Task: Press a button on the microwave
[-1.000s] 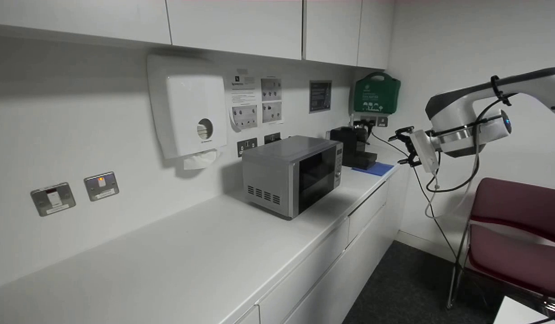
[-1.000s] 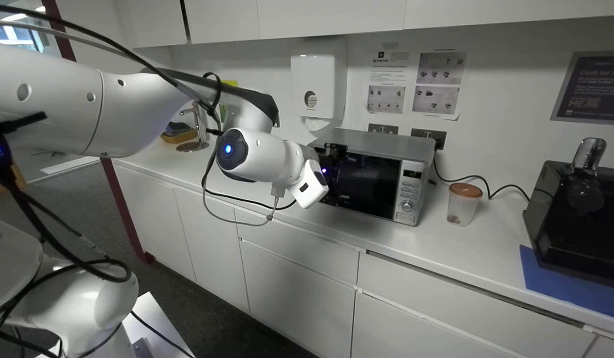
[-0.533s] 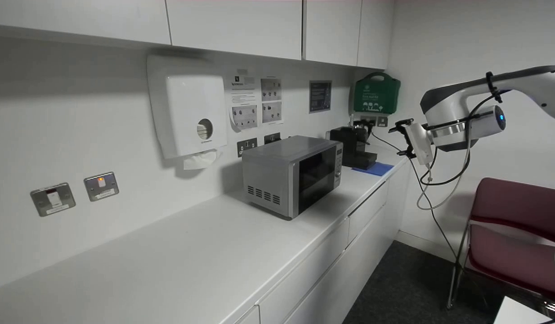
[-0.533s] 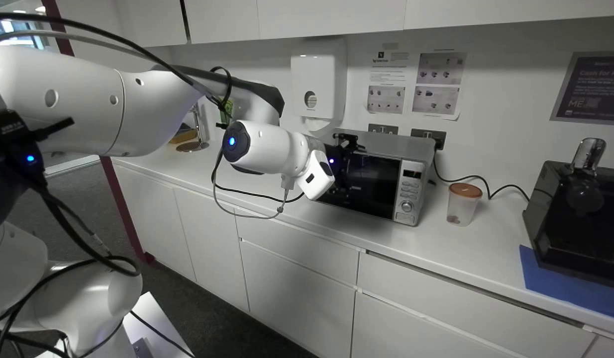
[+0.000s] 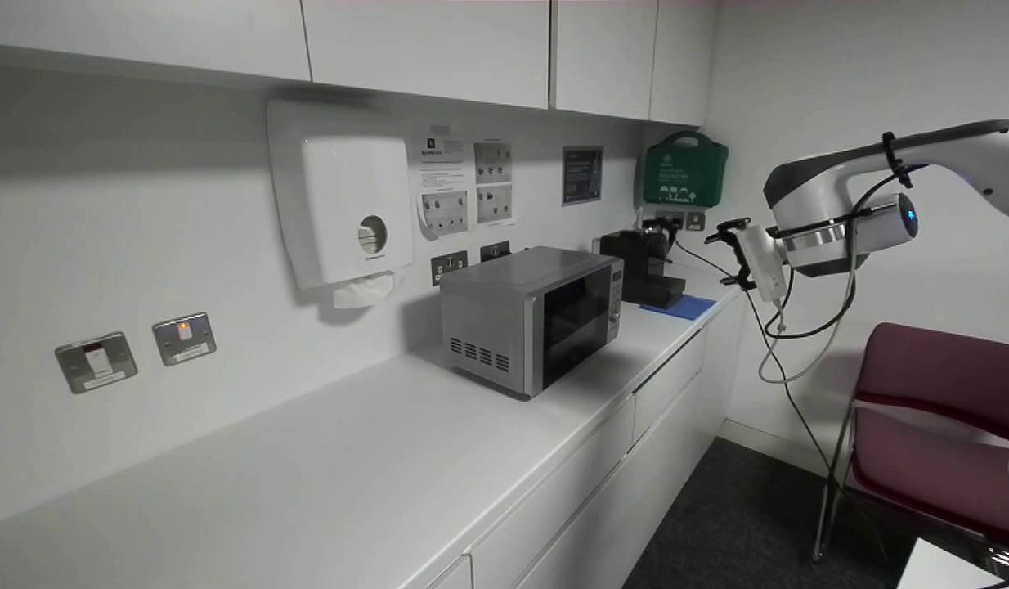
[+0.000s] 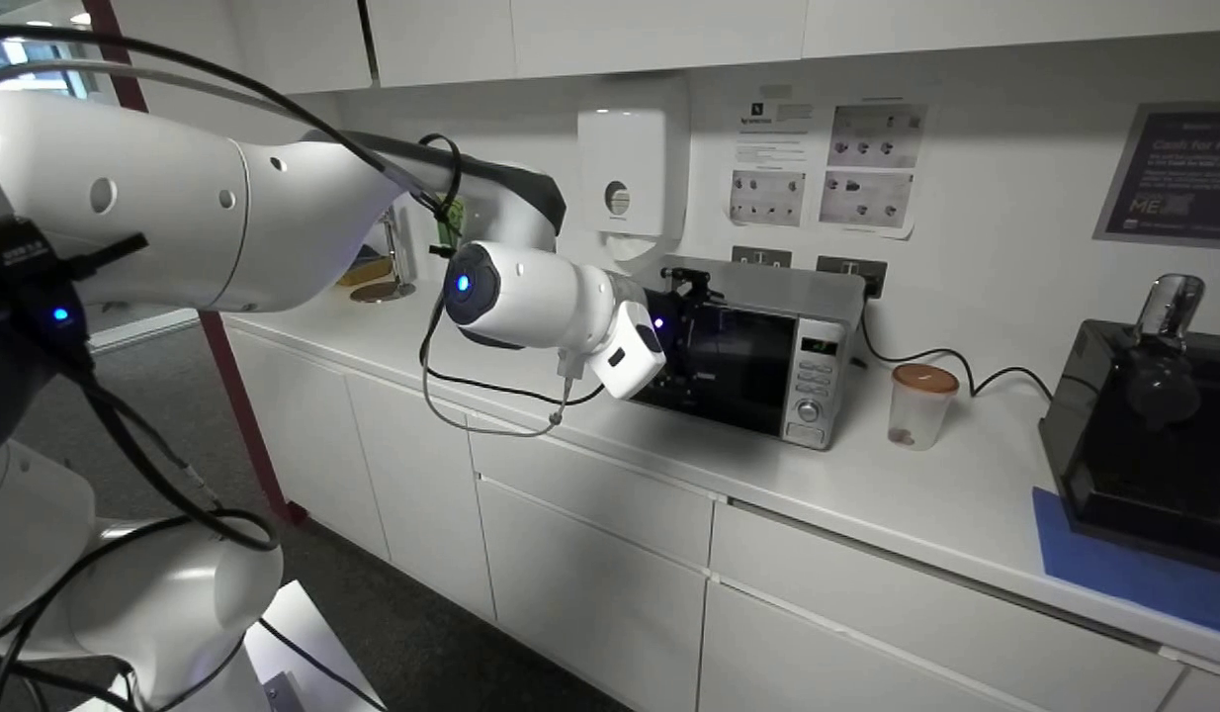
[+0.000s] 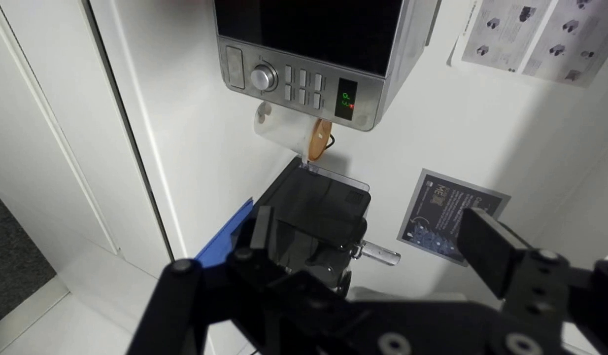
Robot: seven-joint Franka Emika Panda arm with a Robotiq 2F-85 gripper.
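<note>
Microwave (image 7: 316, 52) is cut off at the wrist view's top; the gripper (image 7: 373, 229) has its fingers (image 7: 487, 251) apart.

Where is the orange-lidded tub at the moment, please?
In an exterior view, the tub stands on the counter, right of centre, between the microwave and the black coffee machine.

Silver-grey microwave (image 5: 531, 319), dark-fronted, door (image 5: 576, 321) closed, upright on counter (image 5: 308, 466)
</note>
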